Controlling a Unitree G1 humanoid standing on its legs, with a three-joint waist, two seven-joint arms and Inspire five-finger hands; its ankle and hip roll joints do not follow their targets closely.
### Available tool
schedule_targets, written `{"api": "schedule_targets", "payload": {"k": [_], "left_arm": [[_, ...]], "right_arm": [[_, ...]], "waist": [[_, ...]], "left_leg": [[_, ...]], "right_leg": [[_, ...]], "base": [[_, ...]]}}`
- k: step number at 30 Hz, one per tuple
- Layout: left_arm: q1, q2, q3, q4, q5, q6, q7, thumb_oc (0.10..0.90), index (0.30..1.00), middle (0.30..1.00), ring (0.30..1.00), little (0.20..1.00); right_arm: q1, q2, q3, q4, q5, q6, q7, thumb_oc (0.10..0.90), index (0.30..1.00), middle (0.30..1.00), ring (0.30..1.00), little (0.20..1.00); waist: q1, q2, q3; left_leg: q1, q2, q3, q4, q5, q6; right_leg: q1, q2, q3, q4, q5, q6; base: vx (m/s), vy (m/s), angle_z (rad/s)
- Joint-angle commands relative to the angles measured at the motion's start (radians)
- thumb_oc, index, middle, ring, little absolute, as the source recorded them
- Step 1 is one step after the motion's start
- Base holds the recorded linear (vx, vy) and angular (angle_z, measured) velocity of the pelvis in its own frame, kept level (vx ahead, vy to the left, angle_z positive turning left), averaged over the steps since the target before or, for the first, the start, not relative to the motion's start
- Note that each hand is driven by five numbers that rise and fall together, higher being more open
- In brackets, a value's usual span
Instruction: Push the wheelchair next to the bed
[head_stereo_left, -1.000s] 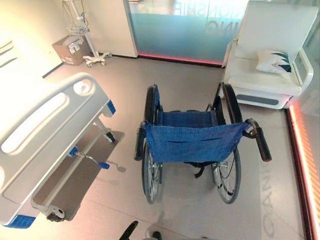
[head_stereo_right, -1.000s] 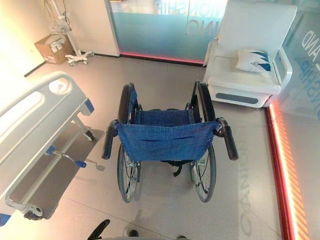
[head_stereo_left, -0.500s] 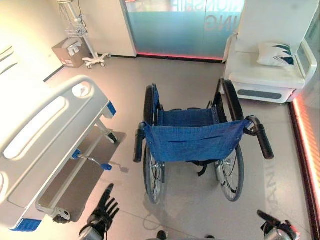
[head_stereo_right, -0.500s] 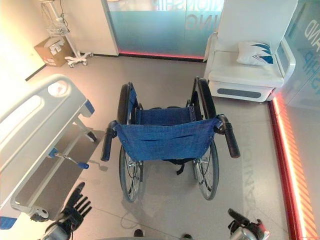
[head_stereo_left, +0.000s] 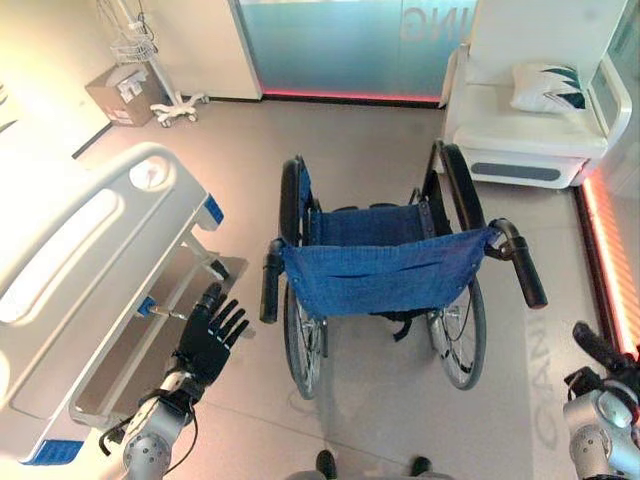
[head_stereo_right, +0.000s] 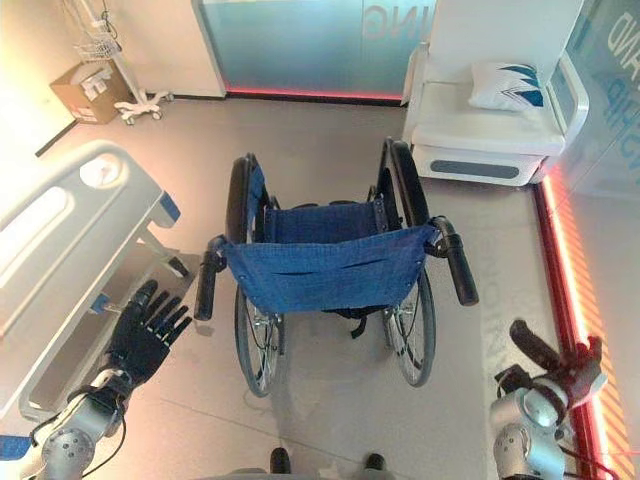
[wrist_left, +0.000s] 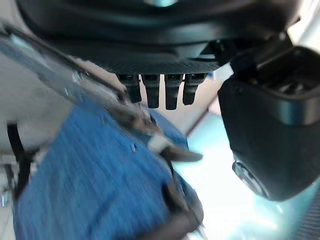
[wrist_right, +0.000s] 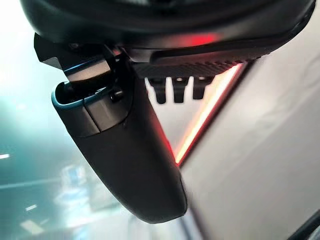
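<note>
- Left eye view: the wheelchair (head_stereo_left: 385, 270) stands on the open floor with its blue backrest toward the robot and both push handles presented rearward, a fit orientation for pushing from behind.
- Neither handle is held. The left handle (head_stereo_left: 270, 283) and right handle (head_stereo_left: 527, 272) are both free.
- The left hand (head_stereo_left: 208, 335) is raised beside the wheelchair's left rear wheel, fingers spread and straight, below and apart from the left handle. Judgement: it is positioned for an approach to that handle.
- The right hand (head_stereo_right: 555, 365) sits behind and outside the wheelchair's right wheel, well short of the right handle; its fingers look extended, holding nothing.
- The bed (head_stereo_left: 90, 260) lies to the wheelchair's left, its white footboard near the left wheel with a strip of floor between; the wheelchair is not yet alongside.
- Beyond the wheelchair, to its right: a white armchair (head_stereo_left: 535, 110) with a patterned cushion (head_stereo_left: 548, 86).
- Beyond it, to its left: a cardboard box (head_stereo_left: 118, 96) and a wheeled stand (head_stereo_left: 165, 90) by the wall.
- The floor (head_stereo_left: 380, 420) is smooth, grey and level around the wheelchair; judgement: wheels should roll freely.
</note>
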Motion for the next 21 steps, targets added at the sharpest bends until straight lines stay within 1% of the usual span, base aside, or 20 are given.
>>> {"api": "schedule_targets", "payload": {"k": [1, 2, 4, 7, 8, 12, 14, 17, 18, 21], "left_arm": [[-0.064, 0.095, 0.097, -0.114, -0.074, -0.015, -0.121, 0.8, 0.9, 0.9, 0.9, 0.9], [-0.062, 0.105, 0.096, -0.133, -0.066, 0.007, -0.151, 0.8, 0.9, 0.9, 0.9, 0.9], [-0.057, 0.124, 0.094, -0.155, -0.029, 0.044, -0.169, 0.8, 0.9, 0.9, 0.9, 0.9], [-0.051, 0.157, 0.087, -0.163, 0.016, 0.049, -0.177, 0.8, 0.9, 0.9, 0.9, 0.9], [-0.044, 0.175, 0.091, -0.176, 0.033, 0.056, -0.191, 0.8, 0.9, 0.9, 0.9, 0.9], [-0.023, 0.202, 0.112, -0.194, 0.037, 0.065, -0.221, 0.8, 0.9, 0.9, 0.9, 0.9], [-0.013, 0.23, 0.124, -0.214, 0.04, 0.079, -0.25, 0.8, 0.9, 0.9, 0.9, 0.9], [-0.009, 0.247, 0.125, -0.232, 0.041, 0.078, -0.257, 0.8, 0.9, 0.9, 0.9, 0.9], [-0.012, 0.252, 0.124, -0.24, 0.043, 0.08, -0.273, 0.8, 0.9, 0.9, 0.9, 0.9], [-0.011, 0.268, 0.118, -0.269, 0.061, 0.087, -0.307, 0.8, 0.9, 0.9, 0.9, 0.9]], "right_arm": [[-0.062, -0.091, -0.039, -0.12, -0.065, -0.095, 0.113, 0.8, 0.9, 0.9, 0.9, 0.9], [-0.065, -0.097, -0.037, -0.146, -0.064, -0.098, 0.143, 0.8, 0.9, 0.9, 0.9, 0.9], [-0.072, -0.11, -0.033, -0.19, -0.056, -0.113, 0.194, 0.8, 0.9, 0.9, 0.9, 0.9], [-0.078, -0.138, -0.031, -0.248, -0.028, -0.121, 0.25, 0.8, 0.9, 0.9, 0.9, 0.9], [-0.074, -0.151, -0.036, -0.274, 0.001, -0.129, 0.289, 0.8, 0.9, 0.9, 0.9, 0.9], [-0.058, -0.165, -0.049, -0.32, 0.081, -0.13, 0.393, 0.8, 0.9, 0.9, 0.9, 0.9], [-0.048, -0.18, -0.056, -0.36, 0.144, -0.121, 0.472, 0.8, 0.9, 0.9, 0.9, 0.9], [-0.047, -0.189, -0.058, -0.376, 0.192, -0.115, 0.531, 0.8, 0.9, 0.9, 0.9, 0.9], [-0.049, -0.194, -0.054, -0.387, 0.213, -0.111, 0.565, 0.8, 0.9, 0.9, 0.9, 0.9], [-0.046, -0.202, -0.047, -0.409, 0.255, -0.117, 0.619, 0.8, 0.9, 0.9, 0.9, 0.9]], "waist": [[0.007, -0.023, -0.036], [0.008, -0.024, -0.037], [0.008, -0.025, -0.04], [0.007, -0.027, -0.041], [0.007, -0.028, -0.042], [0.006, -0.032, -0.046], [0.003, -0.035, -0.048], [0.003, -0.037, -0.048], [0.003, -0.038, -0.048], [0.005, -0.039, -0.048]], "left_leg": [[-0.009, 0.021, 0.011, 0.003, -0.02, -0.029], [-0.009, 0.022, 0.014, 0.003, -0.019, -0.03], [-0.008, 0.024, 0.018, 0.003, -0.018, -0.032], [-0.008, 0.025, 0.022, 0.003, -0.018, -0.034], [-0.008, 0.026, 0.025, 0.003, -0.018, -0.034], [-0.008, 0.025, 0.032, 0.003, -0.02, -0.033], [-0.011, 0.027, 0.041, 0.003, -0.019, -0.034], [-0.013, 0.026, 0.044, 0.003, -0.017, -0.035], [-0.014, 0.026, 0.046, 0.003, -0.018, -0.035], [-0.014, 0.026, 0.048, 0.003, -0.017, -0.034]], "right_leg": [[-0.052, -0.057, 0.035, 0.059, 0.013, 0.01], [-0.052, -0.058, 0.032, 0.059, 0.013, 0.01], [-0.051, -0.058, 0.028, 0.059, 0.012, 0.01], [-0.051, -0.057, 0.024, 0.059, 0.011, 0.011], [-0.051, -0.056, 0.023, 0.059, 0.01, 0.01], [-0.052, -0.054, 0.023, 0.055, 0.011, 0.012], [-0.056, -0.053, 0.022, 0.055, 0.012, 0.014], [-0.059, -0.052, 0.021, 0.056, 0.012, 0.014], [-0.06, -0.052, 0.019, 0.056, 0.013, 0.015], [-0.062, -0.052, 0.015, 0.058, 0.014, 0.016]], "base": [[0.0, 0.0, 0.0], [0.0, 0.0, 0.0], [0.0, 0.0, 0.0], [0.0, 0.0, 0.0], [0.0, 0.0, 0.0], [0.0, 0.0, 0.0], [0.0, 0.0, 0.0], [0.0, -0.004, 0.01], [-0.01, -0.011, 0.05], [0.0, -0.016, 0.05]]}}
